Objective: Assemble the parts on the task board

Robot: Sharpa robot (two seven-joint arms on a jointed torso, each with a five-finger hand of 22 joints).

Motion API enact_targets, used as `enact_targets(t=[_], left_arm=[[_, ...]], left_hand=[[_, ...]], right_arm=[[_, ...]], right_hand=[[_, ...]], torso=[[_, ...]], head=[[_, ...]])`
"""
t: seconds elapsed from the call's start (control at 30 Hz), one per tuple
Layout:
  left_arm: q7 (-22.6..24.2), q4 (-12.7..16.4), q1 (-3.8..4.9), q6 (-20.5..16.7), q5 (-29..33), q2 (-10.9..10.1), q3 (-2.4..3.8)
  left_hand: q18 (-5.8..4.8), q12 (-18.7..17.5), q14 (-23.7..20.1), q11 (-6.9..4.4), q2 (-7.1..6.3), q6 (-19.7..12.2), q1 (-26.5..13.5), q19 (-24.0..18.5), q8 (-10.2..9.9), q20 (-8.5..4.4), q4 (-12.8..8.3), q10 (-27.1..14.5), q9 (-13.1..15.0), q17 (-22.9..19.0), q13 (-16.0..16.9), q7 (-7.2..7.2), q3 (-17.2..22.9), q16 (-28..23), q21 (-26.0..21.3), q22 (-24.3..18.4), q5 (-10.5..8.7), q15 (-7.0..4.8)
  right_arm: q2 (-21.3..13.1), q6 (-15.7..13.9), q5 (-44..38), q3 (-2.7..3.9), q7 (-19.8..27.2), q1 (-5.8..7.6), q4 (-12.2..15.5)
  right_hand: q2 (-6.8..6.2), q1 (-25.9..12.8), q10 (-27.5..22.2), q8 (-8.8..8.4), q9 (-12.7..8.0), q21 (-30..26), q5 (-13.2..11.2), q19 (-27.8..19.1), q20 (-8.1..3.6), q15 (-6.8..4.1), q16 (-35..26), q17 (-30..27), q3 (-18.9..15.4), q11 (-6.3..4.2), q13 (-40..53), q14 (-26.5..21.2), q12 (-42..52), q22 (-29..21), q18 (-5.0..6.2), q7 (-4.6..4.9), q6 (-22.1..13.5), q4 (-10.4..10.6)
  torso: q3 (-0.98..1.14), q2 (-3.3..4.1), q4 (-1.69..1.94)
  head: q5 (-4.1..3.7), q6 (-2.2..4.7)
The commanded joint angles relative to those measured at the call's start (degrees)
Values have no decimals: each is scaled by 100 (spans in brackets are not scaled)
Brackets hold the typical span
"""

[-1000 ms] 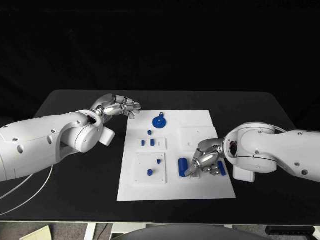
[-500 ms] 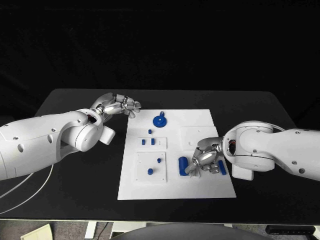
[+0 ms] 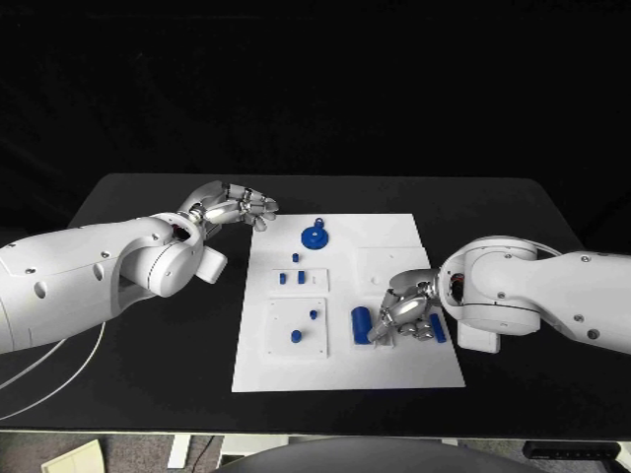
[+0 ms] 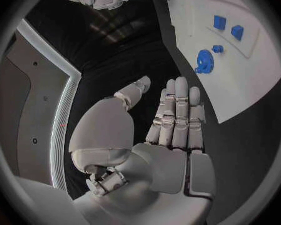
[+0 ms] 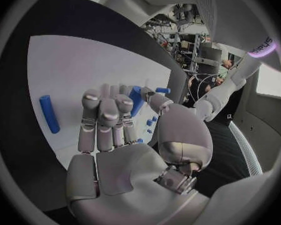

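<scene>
A white task board (image 3: 401,374) lies flat in the middle of a black desk (image 3: 145,197). Small blue parts sit on it. The right hand (image 3: 405,313) is well above the board's near right area with its fingers curled in. A blue bar (image 3: 437,330) shows just beside those fingers on their outer side; in the right wrist view a blue piece (image 5: 136,99) sits between the thumb and the fingers, but whether the hand truly clamps it cannot be told from the pictures. Just on the inner side of this hand a blue cylinder (image 3: 360,326) lies flat on the board, below the fingers and apart from them.

Further from the right hand, toward the left arm, two raised white squares on the board carry small blue pegs: one square holds a small peg (image 3: 296,337) and another small peg (image 3: 315,315), and the square beyond it holds two little blue blocks (image 3: 292,279). At the far end of the board, nearest the left hand, a blue gear (image 3: 315,237) lies flat with a small blue stub (image 3: 296,260) beside it.

The left hand (image 3: 234,209) hangs over the bare desk just off the board's far left corner, near the gear but not touching it. In the left wrist view its fingers (image 4: 178,115) are stretched out side by side, the thumb set apart, and it holds nothing.
</scene>
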Motion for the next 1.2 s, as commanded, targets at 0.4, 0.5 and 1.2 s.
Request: enact_targets(t=[0.4,0.5,1.2], left_arm=[[22,7,5,72,30,4,4],[22,1,5,70,30,6,4],[21,-3,5,73,29,20,4]], left_hand=[[-81,-24,43,-15,52,-47,-3,11,21,-55,26,-35,-6,14,8,-3,-5,-30,-32,13,31,0],[-81,-24,43,-15,52,-47,-1,11,22,-55,25,-35,-6,15,8,-3,-5,-31,-32,13,32,0],[-83,-23,43,-15,56,-47,2,12,25,-53,27,-35,-8,23,9,-3,-7,-36,-36,19,35,0]], right_arm=[[34,180,-70,-3,-40,-35,-15],[33,159,-73,-3,-41,-38,-17],[127,63,-358,-3,-96,-83,-50]], right_hand=[[-81,160,42,-79,-11,2,32,-4,29,-12,-49,16,-57,6,21,4,-28,79,172,31,72,-514],[-101,113,43,-84,-12,-1,22,0,37,-10,-53,17,-109,9,21,6,-31,76,172,31,79,-543],[101,13,75,-85,-9,-20,2,24,31,-24,-61,24,-75,-9,23,17,-31,57,172,13,128,-456]], torso=[[-4,2,4],[-5,-1,7],[-1,1,3]], head=[[-2,-26],[-4,-25],[-8,-49]])
